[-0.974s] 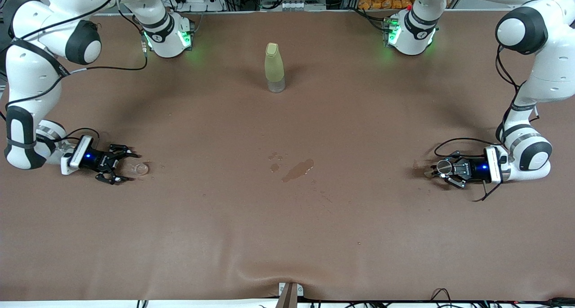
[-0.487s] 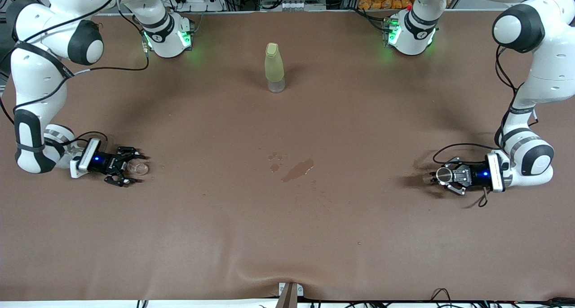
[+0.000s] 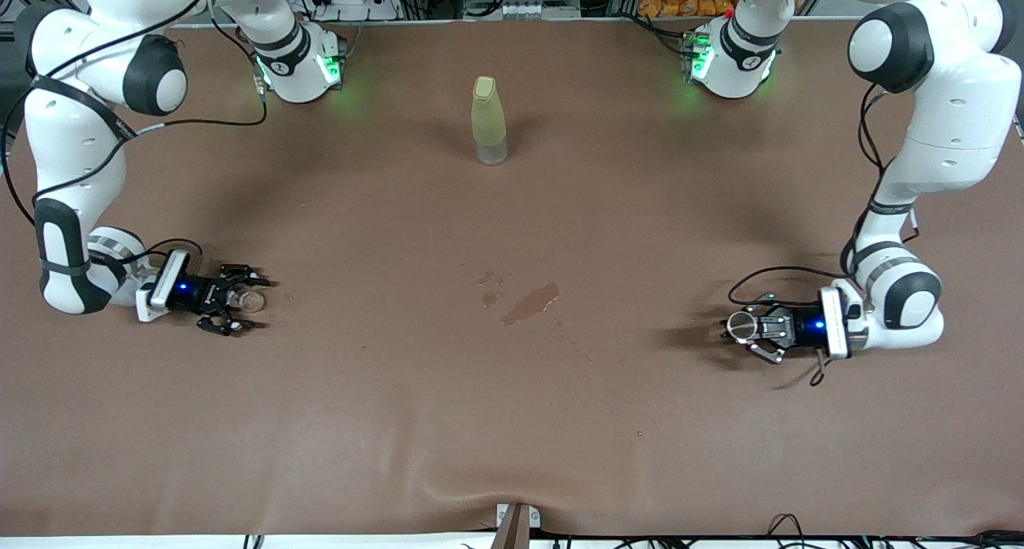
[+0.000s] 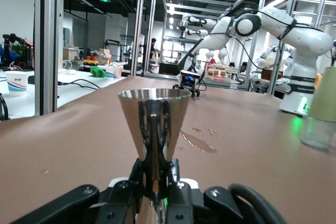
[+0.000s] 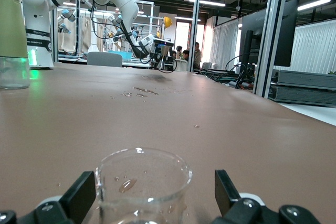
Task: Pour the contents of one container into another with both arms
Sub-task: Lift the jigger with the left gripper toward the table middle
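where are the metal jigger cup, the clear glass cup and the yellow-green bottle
metal jigger cup (image 4: 153, 124), left wrist view, on its upper cone.
clear glass cup (image 5: 143, 182), right wrist view, on its near wall below the rim.
yellow-green bottle (image 3: 488, 121), front view, on the middle of its body.

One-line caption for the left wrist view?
Left gripper shut on the shiny hourglass-shaped metal cup, held upright above the brown table.

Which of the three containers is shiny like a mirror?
The silver metal cup, hourglass-shaped, gripped by the left gripper. The small cup at the right gripper is see-through, and the tall bottle is yellow-green.
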Robot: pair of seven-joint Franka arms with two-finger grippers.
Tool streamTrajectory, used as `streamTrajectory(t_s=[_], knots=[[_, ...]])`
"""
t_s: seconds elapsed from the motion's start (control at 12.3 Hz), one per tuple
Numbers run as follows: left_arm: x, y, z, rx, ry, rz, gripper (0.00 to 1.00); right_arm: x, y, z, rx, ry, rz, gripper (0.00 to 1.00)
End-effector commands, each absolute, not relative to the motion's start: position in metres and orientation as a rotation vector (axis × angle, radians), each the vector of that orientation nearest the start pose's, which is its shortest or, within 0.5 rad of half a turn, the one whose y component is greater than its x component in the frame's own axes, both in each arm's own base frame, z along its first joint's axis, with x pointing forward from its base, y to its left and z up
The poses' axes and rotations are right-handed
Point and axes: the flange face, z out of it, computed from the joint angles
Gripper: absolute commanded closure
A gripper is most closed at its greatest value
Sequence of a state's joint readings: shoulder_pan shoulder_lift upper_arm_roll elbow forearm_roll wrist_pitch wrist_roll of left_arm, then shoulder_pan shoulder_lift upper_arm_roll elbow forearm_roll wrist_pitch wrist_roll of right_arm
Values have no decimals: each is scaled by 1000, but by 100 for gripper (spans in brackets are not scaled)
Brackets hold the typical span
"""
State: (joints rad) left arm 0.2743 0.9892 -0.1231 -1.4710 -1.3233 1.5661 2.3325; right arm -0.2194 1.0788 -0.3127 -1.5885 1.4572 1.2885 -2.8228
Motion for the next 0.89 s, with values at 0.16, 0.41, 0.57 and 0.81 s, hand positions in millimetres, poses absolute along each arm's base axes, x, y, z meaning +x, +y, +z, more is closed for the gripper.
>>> streamTrajectory(t_s=[0.16,0.41,0.57,0.81], knots=[[669,-75,131,1377,-1139,1213,100,556,-160,24,-1183,-1461,-1544,59],[675,-117,138,1415,-1099,1246,100,557,-155,24,-1178,-1457,-1537,80],[672,-161,137,1417,-1092,1260,100,558,-152,25,-1173,-1453,-1531,91],[664,-202,135,1402,-1152,1257,100,564,-132,28,-1165,-1379,-1493,100]])
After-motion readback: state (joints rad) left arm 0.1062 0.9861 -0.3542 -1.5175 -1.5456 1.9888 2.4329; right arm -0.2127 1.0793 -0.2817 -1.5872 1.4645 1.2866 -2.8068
